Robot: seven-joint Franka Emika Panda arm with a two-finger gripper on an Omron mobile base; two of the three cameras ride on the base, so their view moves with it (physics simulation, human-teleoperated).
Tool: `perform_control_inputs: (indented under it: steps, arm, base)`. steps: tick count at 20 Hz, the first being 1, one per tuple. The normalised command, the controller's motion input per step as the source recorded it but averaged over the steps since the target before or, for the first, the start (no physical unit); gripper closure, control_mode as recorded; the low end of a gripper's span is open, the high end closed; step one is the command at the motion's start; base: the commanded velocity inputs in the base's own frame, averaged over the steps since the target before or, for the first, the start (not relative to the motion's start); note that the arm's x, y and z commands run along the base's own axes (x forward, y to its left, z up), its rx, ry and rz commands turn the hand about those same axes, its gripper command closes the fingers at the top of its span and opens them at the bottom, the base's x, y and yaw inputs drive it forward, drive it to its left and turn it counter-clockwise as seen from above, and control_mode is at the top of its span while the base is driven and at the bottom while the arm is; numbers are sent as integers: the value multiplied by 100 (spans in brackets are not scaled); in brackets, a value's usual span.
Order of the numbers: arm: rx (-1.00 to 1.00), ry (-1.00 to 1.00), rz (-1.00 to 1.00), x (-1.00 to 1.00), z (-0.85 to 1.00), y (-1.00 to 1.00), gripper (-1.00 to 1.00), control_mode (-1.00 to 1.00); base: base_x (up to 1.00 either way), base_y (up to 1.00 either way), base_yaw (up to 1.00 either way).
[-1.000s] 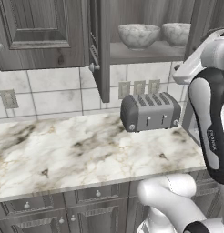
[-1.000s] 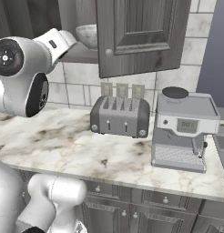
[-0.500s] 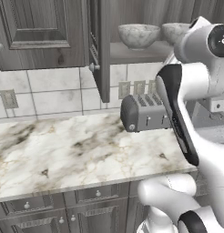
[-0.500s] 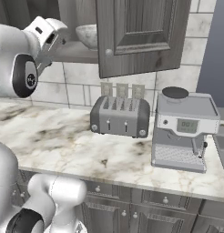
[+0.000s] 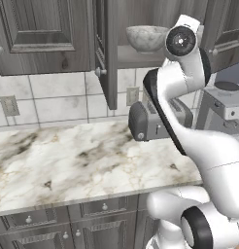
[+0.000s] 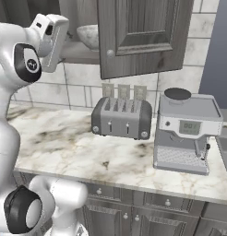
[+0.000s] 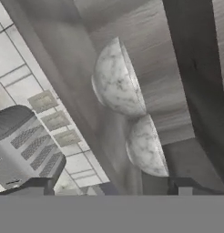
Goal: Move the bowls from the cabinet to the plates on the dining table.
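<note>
Two marble-like grey-white bowls sit side by side on the shelf of the open dark grey cabinet (image 5: 106,53). One bowl (image 5: 146,38) shows above the arm in the left base view, and a bowl (image 6: 89,36) peeks out beside the hand (image 6: 51,40) in the right base view. In the rolled hand view both bowls (image 7: 116,84) (image 7: 145,145) lie ahead. My gripper (image 7: 111,186) is open, short of the shelf, with nothing between its fingertips (image 7: 38,184). The plates and the dining table are out of view.
A grey toaster (image 6: 121,117) stands on the marble counter (image 5: 68,160) below the shelf, with a coffee machine (image 6: 184,131) to its right. One open cabinet door (image 5: 106,53) juts out left of the bowls, and another (image 6: 143,37) hangs to their right.
The arm has swung left and upward in front of the toaster, raising the hand to shelf height and pointing it at the bowls. The bowls have not moved.
</note>
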Motion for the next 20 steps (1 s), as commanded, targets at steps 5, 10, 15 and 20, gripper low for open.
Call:
perform_control_inputs:
  steps: [5, 10, 15, 20]
  arm:
    - [-22, 5, -20, 57, 0, 0, -100, -100]
    - [-15, 3, -26, 28, 2, -8, -100, -100]
    - [-3, 3, -28, 0, 10, -22, -100, -100]
    - [0, 0, -21, 0, 20, -25, -100, -100]
  base:
    - [0, 0, 0]
    - [0, 0, 0]
    - [0, 0, 0]
    - [0, 0, 0]
